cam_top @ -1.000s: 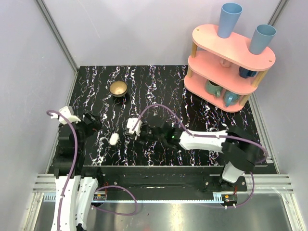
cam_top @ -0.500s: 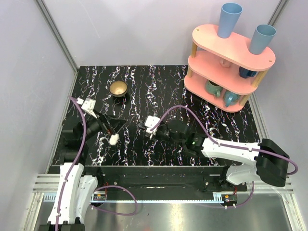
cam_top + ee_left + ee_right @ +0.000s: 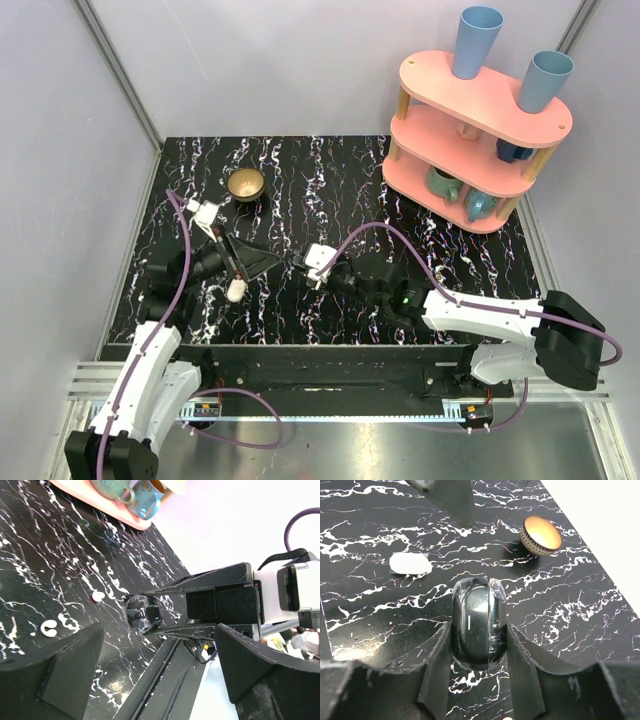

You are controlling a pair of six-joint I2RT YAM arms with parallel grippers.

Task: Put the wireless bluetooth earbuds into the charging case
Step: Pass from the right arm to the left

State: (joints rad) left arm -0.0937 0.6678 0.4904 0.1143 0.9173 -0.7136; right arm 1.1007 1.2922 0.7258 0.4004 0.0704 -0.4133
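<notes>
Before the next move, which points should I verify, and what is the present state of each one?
1. Left fingers open and empty: ok.
2. Right fingers free for a bud: not ok, shut on a black block.
3. Charging case in view, uncovered: ok.
4. Case lid open: cannot tell.
5. Earbuds found: cannot tell; two tiny white bits might be them.
</notes>
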